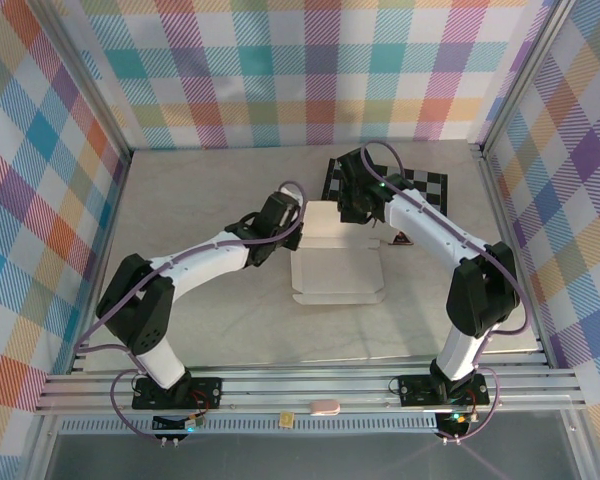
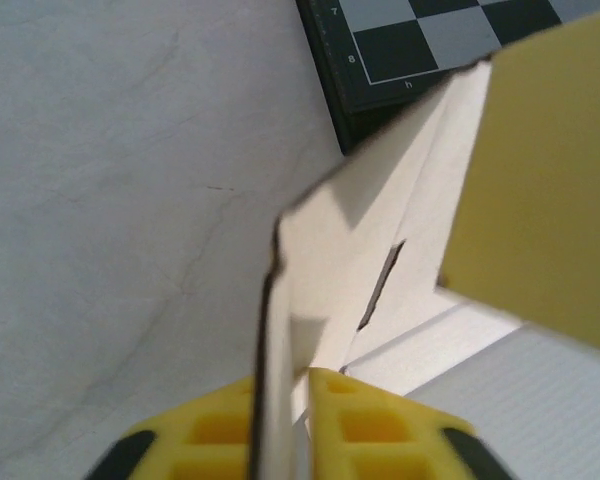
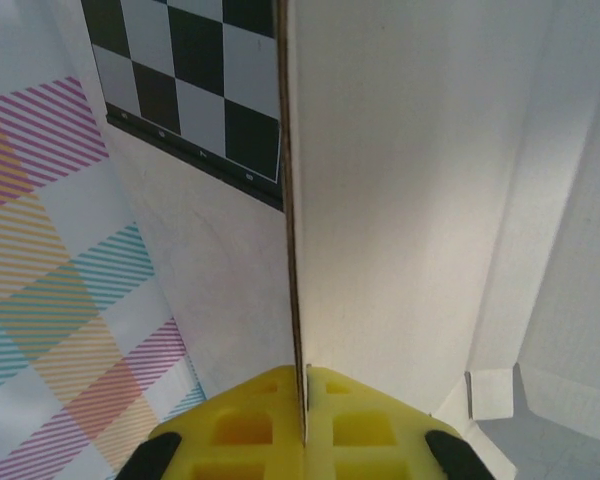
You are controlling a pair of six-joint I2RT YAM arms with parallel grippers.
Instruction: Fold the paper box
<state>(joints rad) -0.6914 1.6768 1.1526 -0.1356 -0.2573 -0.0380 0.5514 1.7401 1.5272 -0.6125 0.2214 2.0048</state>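
Top view: paper box (image 1: 338,262) mid-table, near part flat, far end beside checkered board (image 1: 425,185).
Left wrist: my left gripper (image 2: 280,420) is slightly open around a raised flap.
Right wrist: my right gripper (image 3: 305,420) clamps an upright wall.
Judgement: early stage; most folds remain.

One paper box (image 1: 338,265), one checkered board (image 1: 427,186), two grippers: one left gripper (image 2: 280,385), one right gripper (image 3: 305,378).
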